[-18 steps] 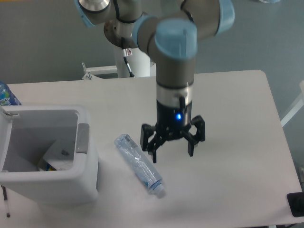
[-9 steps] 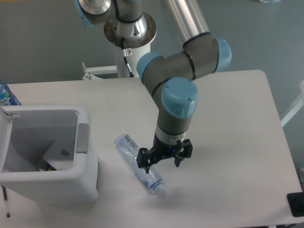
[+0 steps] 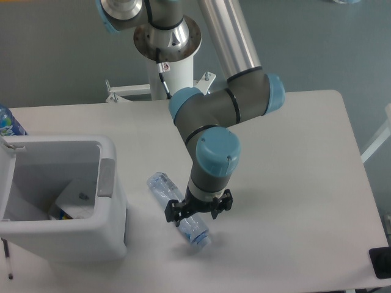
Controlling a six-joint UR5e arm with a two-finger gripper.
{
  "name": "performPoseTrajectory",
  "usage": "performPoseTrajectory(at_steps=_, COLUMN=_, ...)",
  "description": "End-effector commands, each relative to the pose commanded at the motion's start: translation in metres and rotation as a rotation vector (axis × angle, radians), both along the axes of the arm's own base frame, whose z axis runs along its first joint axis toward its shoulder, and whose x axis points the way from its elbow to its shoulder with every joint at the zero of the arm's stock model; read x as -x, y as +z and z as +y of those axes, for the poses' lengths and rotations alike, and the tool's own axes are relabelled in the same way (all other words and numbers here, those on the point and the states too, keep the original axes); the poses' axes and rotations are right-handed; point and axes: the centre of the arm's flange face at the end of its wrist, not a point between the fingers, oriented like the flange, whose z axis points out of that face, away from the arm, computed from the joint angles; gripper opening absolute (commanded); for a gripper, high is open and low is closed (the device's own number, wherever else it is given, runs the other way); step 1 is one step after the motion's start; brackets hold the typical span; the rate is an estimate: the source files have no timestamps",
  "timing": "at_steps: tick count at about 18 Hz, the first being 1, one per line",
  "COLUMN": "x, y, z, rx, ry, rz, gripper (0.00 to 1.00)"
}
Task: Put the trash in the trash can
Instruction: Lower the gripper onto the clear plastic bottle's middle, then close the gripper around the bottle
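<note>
The step in hand is the grasp on the crushed clear bottle [image 3: 178,210], which lies on its side on the white surface [image 3: 293,183], slanting from upper left to its pale cap at lower right, just beside the trash can [image 3: 73,201] but not touching it. The hand [image 3: 198,210] sits low over the bottle's lower half, its dark fingers [image 3: 172,214] spread apart and nothing clamped between them; one finger shows on the near left side of the bottle and the other off to the right, so it seems to straddle the body, though whether either finger touches the plastic is too small to tell

To do this well, the fingers should probably close across the narrow width of the bottle, not along its length, and settle near the surface first so the thin crushed plastic does not squirt out sideways. A firm, slow close suits it, since the body will likely give and buckle. The lift then needs to clear the rim of the can, whose lid stands open at the left

Counted: one clear bottle on the surface, one trash can, one arm with one hand. Some pale scraps lie inside the can, too unclear to count or name. One blue-labelled bottle [image 3: 7,122] peeks in at the left edge
</note>
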Motion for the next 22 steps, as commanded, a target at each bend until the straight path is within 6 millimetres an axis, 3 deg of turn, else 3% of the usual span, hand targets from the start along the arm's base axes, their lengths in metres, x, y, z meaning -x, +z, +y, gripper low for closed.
performPoseTrajectory(at_steps=6, x=0.001, y=-0.021, z=-0.001, rx=0.05, ry=0.02, rz=0.007, gripper=1.0)
performPoseTrajectory(at_steps=8, x=-0.01, y=-0.023, z=0.007, rx=0.058, ry=0.02, rz=0.012, gripper=1.0)
performPoseTrajectory(at_steps=17, x=-0.018, y=-0.041, z=0.011, rx=0.109, ry=0.01, rz=0.033, gripper=0.99)
performPoseTrajectory(at_steps=19, x=-0.018, y=-0.041, z=0.01, rx=0.112, ry=0.01, rz=0.034, gripper=0.96)
performPoseTrajectory(at_steps=22, x=-0.018, y=-0.04, z=0.008, rx=0.119, ry=0.01, rz=0.044, gripper=0.84)
